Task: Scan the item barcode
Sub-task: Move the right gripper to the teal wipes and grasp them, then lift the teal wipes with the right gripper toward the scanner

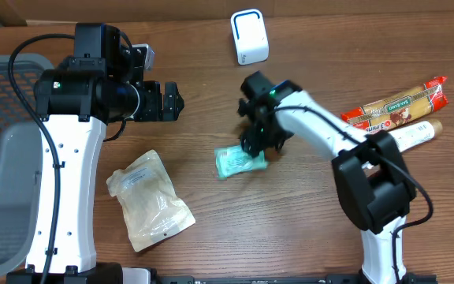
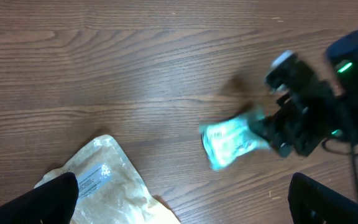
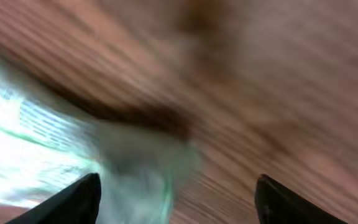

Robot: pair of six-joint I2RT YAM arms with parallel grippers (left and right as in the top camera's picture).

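A small teal packet [image 1: 239, 162] lies flat on the wooden table, also seen as the teal packet [image 2: 229, 142] and blurred as the teal packet [image 3: 30, 143]. Part of a barcode can be made out on it. My right gripper [image 1: 256, 142] hovers at its right end, and in the right wrist view the right gripper [image 3: 176, 199] is open, jaws wide, with the packet's end by the left finger. A white scanner [image 1: 249, 37] stands at the back. My left gripper [image 1: 172, 101] is open and empty, well left of the packet; the left gripper [image 2: 182, 186] looks down over the table.
A beige plastic pouch [image 1: 148, 201] lies front left, and the beige pouch [image 2: 98, 186] sits by the left finger. A grey basket [image 1: 6, 158] fills the left edge. A red-and-tan snack pack [image 1: 404, 101] and a pale tube [image 1: 416, 134] lie at the right.
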